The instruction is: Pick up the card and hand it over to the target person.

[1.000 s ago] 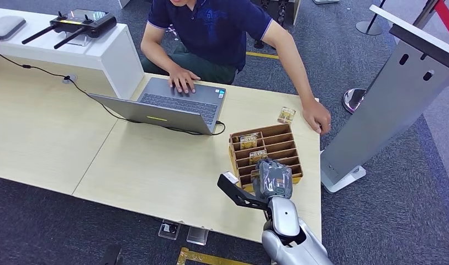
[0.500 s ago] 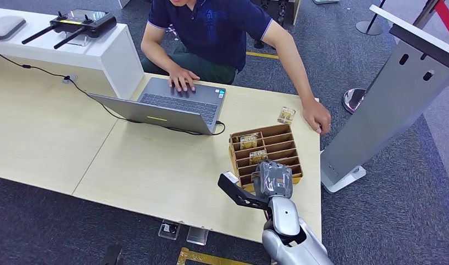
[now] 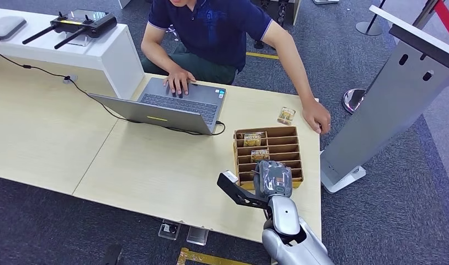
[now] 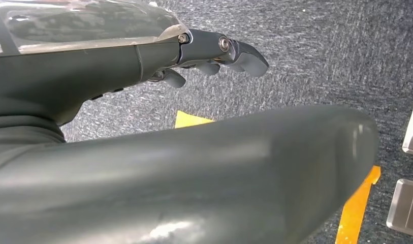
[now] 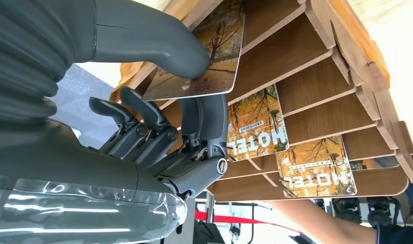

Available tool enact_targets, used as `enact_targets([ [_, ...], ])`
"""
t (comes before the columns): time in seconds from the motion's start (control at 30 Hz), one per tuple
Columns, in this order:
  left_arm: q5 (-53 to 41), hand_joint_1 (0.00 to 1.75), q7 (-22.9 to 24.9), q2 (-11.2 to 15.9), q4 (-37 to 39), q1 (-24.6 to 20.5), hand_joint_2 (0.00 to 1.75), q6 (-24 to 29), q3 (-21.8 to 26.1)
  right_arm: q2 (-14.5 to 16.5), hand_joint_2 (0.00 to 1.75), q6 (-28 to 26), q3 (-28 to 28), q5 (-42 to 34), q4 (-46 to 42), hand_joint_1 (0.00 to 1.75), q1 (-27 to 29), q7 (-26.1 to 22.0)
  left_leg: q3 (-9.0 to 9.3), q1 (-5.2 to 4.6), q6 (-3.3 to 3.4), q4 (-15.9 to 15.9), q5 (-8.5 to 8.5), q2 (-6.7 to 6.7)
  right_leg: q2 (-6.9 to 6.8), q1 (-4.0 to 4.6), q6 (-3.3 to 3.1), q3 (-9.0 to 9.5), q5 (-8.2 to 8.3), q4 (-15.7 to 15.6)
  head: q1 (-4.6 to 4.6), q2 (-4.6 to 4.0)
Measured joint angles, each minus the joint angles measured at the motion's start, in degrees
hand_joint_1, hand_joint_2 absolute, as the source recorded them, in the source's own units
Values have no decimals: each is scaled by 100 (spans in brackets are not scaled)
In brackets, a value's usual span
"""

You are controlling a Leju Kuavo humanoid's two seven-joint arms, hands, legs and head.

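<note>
- right hand [image 5: 158, 101] is pinching a card [image 5: 204, 61] between thumb and fingers, at the near end of the wooden slotted rack [image 3: 277, 141].
- card is looking thin, stiff, light and glossy, likely slippery; holding its exposed edge seems best.
- two other cards are sitting in farther slots.
- person's hand [image 3: 316, 117] is resting on the table [image 3: 156, 165] beyond the rack.
- left hand [image 4: 214, 51] is hanging over carpet, fingers apart and holding nothing.

Card [image 5: 204, 56]: glossy, autumn-tree print in orange and brown, rounded corners. Sits in the nearest slot of the wooden slotted holder [image 3: 288, 144], pinched between the right hand's [image 3: 273, 179] thumb and fingers [image 5: 209, 119]. Target person [image 3: 211, 27] seated across the counter [image 3: 156, 171], one hand [image 3: 317, 117] resting on the counter edge near the holder
</note>
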Motion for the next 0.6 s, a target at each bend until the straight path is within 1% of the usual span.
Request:
enact_targets([
  [0.13, 78, 0, -14, -2, 1, 5, 0, 23, 76, -63, 175, -74, -6, -8, -372, 175, -27, -99, -2, 1, 0, 3, -2, 0, 0, 1, 0, -1, -2, 2, 0, 0],
  [0.27, 96, 0, -19, 2, 4, 6, 0, 36, 90, -233, 175, 11, -32, -61, -1256, 175, -102, -124, -10, 0, 0, 9, -3, 3, 3, 0, 0, -11, -2, 10, 0, 0],
  [0.4, 109, 0, -27, 1, 4, 7, 0, 38, 100, -395, 175, 87, -74, -271, -2008, 175, -350, -150, -18, -2, 1, 16, -4, 4, 3, -2, 1, -19, -3, 17, 0, 0],
  [0.5, 118, 0, -39, -9, 5, 9, 0, 37, 107, -444, 175, 76, -105, -374, -2213, 175, -593, -188, -21, -3, 1, 20, -4, 4, 3, -3, 1, -22, -3, 20, 0, 0],
  [0.6, 115, 0, -50, -19, 3, 10, 0, 39, 103, -397, 175, 63, -70, -464, -2076, 175, -892, -263, -19, -3, 0, 17, -1, 2, 1, -2, 1, -20, -2, 17, 0, 0],
])
